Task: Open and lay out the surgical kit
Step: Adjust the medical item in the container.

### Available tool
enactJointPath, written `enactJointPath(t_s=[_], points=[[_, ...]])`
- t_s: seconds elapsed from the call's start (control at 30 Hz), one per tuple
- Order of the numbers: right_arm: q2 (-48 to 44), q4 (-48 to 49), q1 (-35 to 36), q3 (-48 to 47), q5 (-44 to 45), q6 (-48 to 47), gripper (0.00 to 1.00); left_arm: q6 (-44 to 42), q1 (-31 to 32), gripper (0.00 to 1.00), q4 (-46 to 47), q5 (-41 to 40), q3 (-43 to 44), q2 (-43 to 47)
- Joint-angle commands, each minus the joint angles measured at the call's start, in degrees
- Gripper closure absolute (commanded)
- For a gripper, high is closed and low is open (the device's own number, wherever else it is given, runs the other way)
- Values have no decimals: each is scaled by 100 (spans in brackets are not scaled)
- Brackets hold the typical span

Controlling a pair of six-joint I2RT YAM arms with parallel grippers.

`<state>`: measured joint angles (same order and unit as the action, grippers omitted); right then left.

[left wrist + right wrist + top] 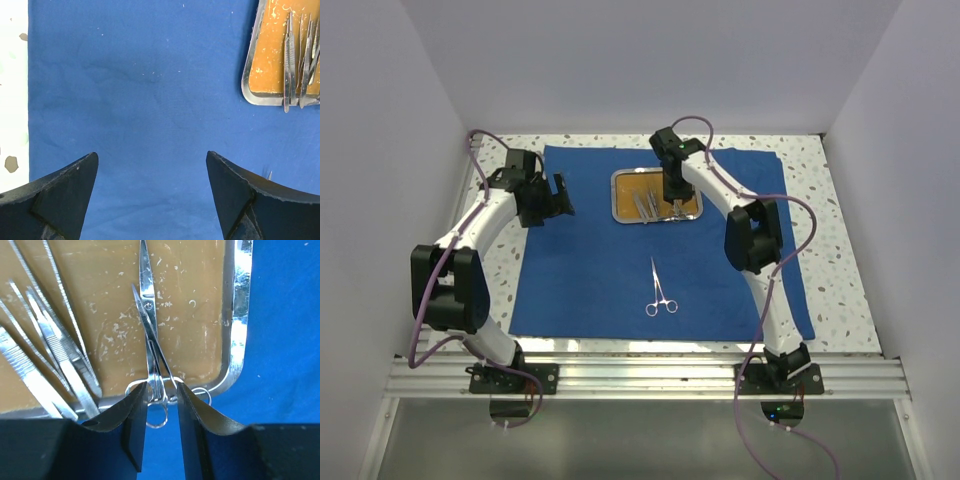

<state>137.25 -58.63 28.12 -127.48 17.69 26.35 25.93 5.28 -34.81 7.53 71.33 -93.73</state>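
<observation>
While the left fingers [552, 198] hang over bare blue cloth [590, 270] at about 9 o'clock from the tray [620, 195], they're spread wide apart with nothing between them. You can see the gap clearly in the left wrist view, with just cloth under it and a corner of the tray off at 2 o'clock.

The right fingers [137, 415] are where the action is. They're down at the tray's 5 o'clock corner and part open around the shanks of the scissors [148, 325], just above the ring handles. The rings stick out past the steel rim on the near side, and the blades point toward 12 o'clock across the orange-brown floor.

The tweezers [60, 355] and a couple of other thin silver pieces lie bunched in the tray at 9 o'clock from the scissors, and I can't tell exactly what each one is.

The cloth is opened flat on the speckled tabletop [840, 280], with the tray sitting at its 12 o'clock end. One pair of ring-handled forceps [660, 290] lies alone on the cloth at 6 o'clock from the tray, rings toward the arms.
</observation>
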Motion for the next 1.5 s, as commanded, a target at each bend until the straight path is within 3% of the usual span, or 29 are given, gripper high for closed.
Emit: enactJointPath(t_s=[0.0,0.4,0.5,0.57,0.6,0.97,1.0,1.03,1.1,1.27,1.43,1.47], points=[[214,-70,-8,-339,182,-68,66,-88,-9,7,194,64,-5,75],[540,-34,-193,-559,191,-112,69,-115,-1,7,115,-23,47,-22],[496,18,-280,-497,164,-121,76,-115,-1,7,88,-59,126,-75],[408,97,-351,-445,103,-148,87,-106,-1,7,53,-85,153,-110],[399,124,-368,-418,85,-165,100,-115,-1,7,44,-85,188,-119],[-31,35,-430,-1104,-423,-130,100,-71,-1,8,0,-103,425,-365],[-136,236,-430,-825,-955,-147,80,-62,-1,8,9,-94,434,-400],[-276,577,-404,-674,-1143,-217,54,-45,-1,8,35,-85,443,-426],[-261,546,-369,-655,-1128,-244,29,-27,8,8,35,-41,487,-496],[-84,141,-360,-656,-1005,-191,26,-44,43,8,0,-50,601,-541],[-401,247,-368,12,-820,-165,36,-62,43,8,18,-59,479,-462],[-453,221,-369,91,-794,-148,44,-53,43,8,44,-41,409,-453]])
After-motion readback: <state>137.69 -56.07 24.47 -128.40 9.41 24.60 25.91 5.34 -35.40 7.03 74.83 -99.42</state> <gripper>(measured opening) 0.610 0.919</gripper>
